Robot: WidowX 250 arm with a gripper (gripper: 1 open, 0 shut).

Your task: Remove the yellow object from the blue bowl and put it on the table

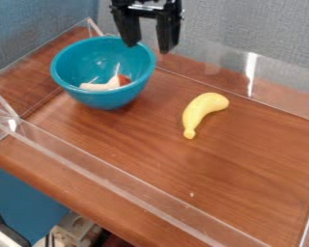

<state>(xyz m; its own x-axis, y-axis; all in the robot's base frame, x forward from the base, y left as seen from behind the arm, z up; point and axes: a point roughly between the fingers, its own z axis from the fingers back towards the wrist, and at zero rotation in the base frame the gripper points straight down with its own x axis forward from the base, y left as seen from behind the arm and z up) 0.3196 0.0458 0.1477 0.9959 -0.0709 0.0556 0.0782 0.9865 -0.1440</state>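
Yellow curved plastic toy banana (204,113) lies flat on the reddish-brown wood-grain counter (144,154), below and to the right of the black hand (147,41) and well apart from it. The hand hangs with its fingers spread wide and holds nothing. Just below-left of it sits the round teal-blue plastic bowl (74,62), with a pale toy (105,84) inside.

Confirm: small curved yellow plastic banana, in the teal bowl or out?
Out. The yellow toy banana lies on the wood-grain table, apart from the teal-blue bowl.
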